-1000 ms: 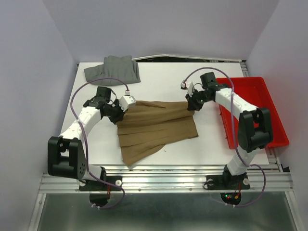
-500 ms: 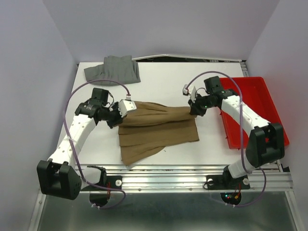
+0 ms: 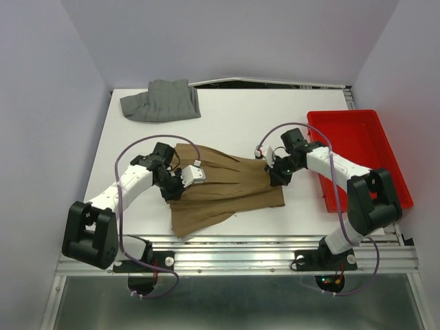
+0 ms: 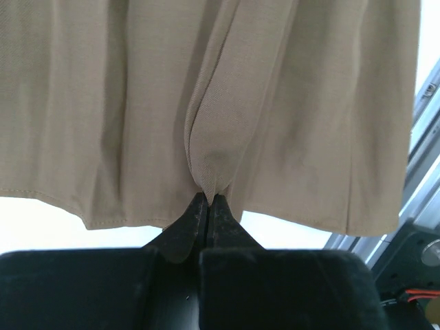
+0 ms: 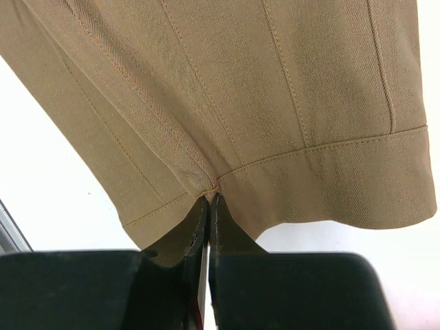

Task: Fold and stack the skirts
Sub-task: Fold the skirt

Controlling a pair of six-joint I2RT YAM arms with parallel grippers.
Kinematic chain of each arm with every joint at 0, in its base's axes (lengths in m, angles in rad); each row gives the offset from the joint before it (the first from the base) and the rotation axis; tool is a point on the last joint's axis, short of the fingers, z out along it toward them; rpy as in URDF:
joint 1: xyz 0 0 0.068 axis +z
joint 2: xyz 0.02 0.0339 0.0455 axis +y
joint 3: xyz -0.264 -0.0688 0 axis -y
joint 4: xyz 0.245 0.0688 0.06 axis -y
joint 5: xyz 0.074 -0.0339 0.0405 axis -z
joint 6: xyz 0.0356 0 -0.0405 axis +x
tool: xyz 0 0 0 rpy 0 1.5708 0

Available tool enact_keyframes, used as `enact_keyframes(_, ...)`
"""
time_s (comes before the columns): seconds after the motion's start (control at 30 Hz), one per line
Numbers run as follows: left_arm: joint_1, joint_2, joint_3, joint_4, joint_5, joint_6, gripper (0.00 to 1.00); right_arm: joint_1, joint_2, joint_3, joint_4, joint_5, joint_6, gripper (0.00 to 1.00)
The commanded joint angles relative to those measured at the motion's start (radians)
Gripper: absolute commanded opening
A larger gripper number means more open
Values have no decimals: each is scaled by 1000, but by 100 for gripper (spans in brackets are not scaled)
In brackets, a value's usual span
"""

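Note:
The tan-brown skirt [image 3: 223, 185] lies folded over itself in the middle of the table, pleats running across it. My left gripper [image 3: 180, 185] is shut on a pinch of its cloth [image 4: 210, 165] at the left side. My right gripper [image 3: 273, 175] is shut on its stitched hem [image 5: 206, 180] at the right edge. The grey skirt [image 3: 163, 100] lies folded flat at the back left, away from both grippers.
A red plastic tray [image 3: 385, 148] stands along the right side, close to my right arm. The metal rail [image 3: 240, 258] runs along the table's near edge. White walls close in the back and both sides.
Both grippers have carried the skirt's pinched sides toward the near side and lower, laying some of the upper part over the lower part. Both stay shut on the cloth.

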Motion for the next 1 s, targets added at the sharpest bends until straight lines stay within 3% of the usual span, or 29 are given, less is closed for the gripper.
enact_keyframes(0.0,-1,15,17,32,-24,-34,0,4,-8,37,33,30,0,1)
enact_keyframes(0.3,23,-11,184,-90,7,-17,0,4,-43,268,-139,17,20,1)
enact_keyframes(0.43,33,-54,253,-175,56,17,0,15,-94,296,-208,-12,23,1)
enact_keyframes(0.63,33,-103,227,-258,65,58,0,90,-175,175,-217,3,34,1)
enact_keyframes(0.9,28,-80,57,-158,34,65,0,122,-146,-115,11,70,45,1)
enact_keyframes(0.97,25,-57,37,-137,27,62,11,122,-123,-138,33,80,44,1)
